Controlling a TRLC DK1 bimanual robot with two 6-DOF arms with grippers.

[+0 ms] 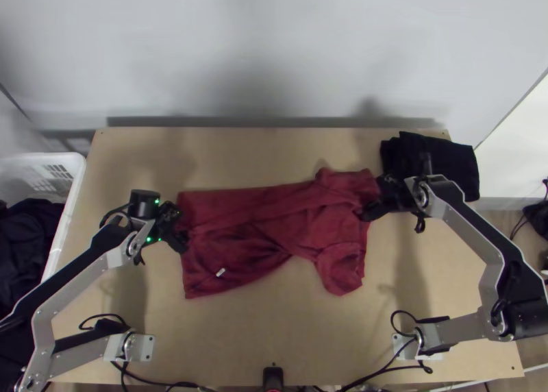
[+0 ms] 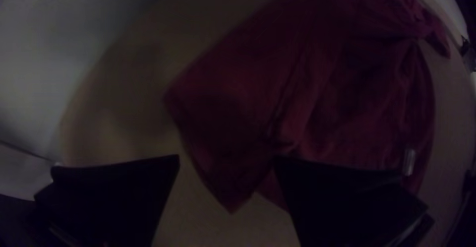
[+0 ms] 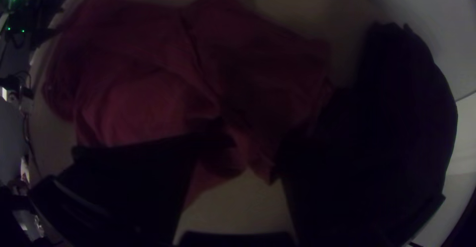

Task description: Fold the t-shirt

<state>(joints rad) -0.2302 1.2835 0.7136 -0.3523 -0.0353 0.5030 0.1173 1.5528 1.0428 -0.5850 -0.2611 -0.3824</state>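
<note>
— Where's the shirt?

— The red shirt point(image 1: 236, 210) lies across the middle of the tabletop point(image 1: 240, 337), its long body toward the left side and its sleeves toward the right.

— Flat?

— Spread out lengthwise, but creased. One sleeve point(image 1: 340, 267) juts toward the near edge, and a small white tag point(image 1: 220, 273) shows on the body's near part.

— And the left gripper?

— The left gripper point(image 1: 182, 229) is at the body's outer end. Its jaws stand wide apart, as the left wrist view shows, with nothing clamped between them. Whether they touch the shirt, I can't tell.

— The right one?

— The right gripper point(image 1: 371, 197) is at the sleeve end. In the right wrist view its jaws are apart too, with some red fabric showing in the gap, not squeezed. I can't tell if they touch it either.

— What's that beside it?

— A heap of black cloth point(image 1: 442, 160), layered, at the tabletop's far right corner, just beyond the shirt's sleeve end.

— Anything farther out?

— Off the left side there's a white basket point(image 1: 72, 186) holding dark clothes point(image 1: 24, 245). A pale wall point(image 1: 274, 42) stands beyond the far edge.
</note>
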